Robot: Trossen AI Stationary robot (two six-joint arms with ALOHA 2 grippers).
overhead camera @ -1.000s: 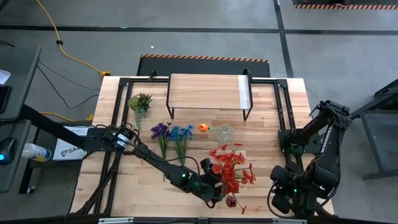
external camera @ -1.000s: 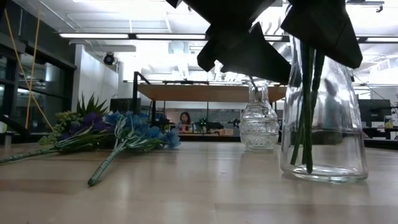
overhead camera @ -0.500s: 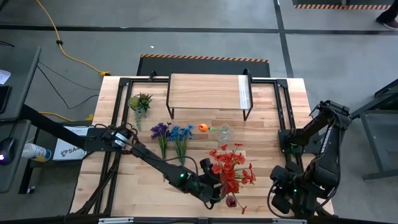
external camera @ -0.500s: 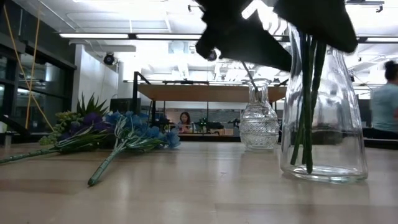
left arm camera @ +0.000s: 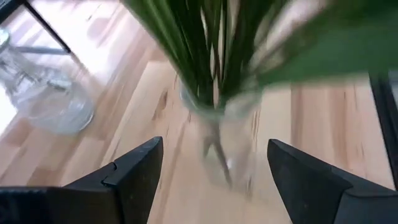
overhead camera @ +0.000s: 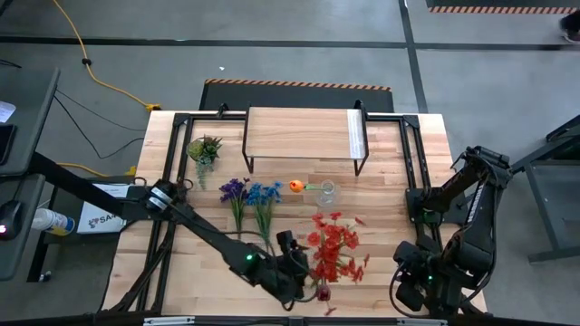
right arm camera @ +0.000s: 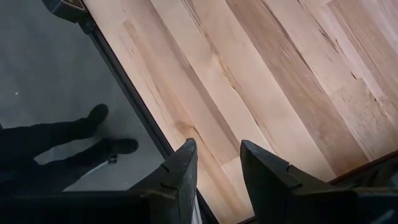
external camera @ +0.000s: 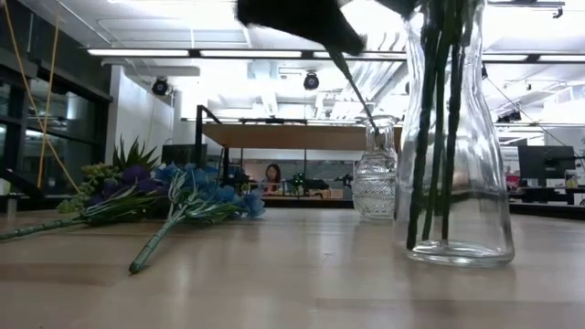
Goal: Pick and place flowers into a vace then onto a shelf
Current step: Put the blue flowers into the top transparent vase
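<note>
Red flowers stand with their green stems in a tall clear glass vase near the table's front edge. My left gripper is to the left of the vase, clear of it, fingers set wide. Purple and blue flowers lie flat on the table. An orange flower leans in a small cut-glass vase. The shelf stands at the far middle. My right gripper hangs over the near right corner, narrowly open and holding nothing. My left gripper has nothing between its two wide-set fingers, coming slanting down from the table's left. The wrist view is blurred. The vase stands nearly upright. I cannot tell whether its base is off the table.
A green spiky plant sits at the far left. The black frame rails run along the table's sides. Bare wood lies between the tall vase and the shelf's legs. A person's legs show on the floor beside the table.
My left gripper has gone toward the table's left edge and risen a little, tipping further down. The tall vase with the red flowers has moved left and stays nearly upright. The gap between the fingers has not changed.
</note>
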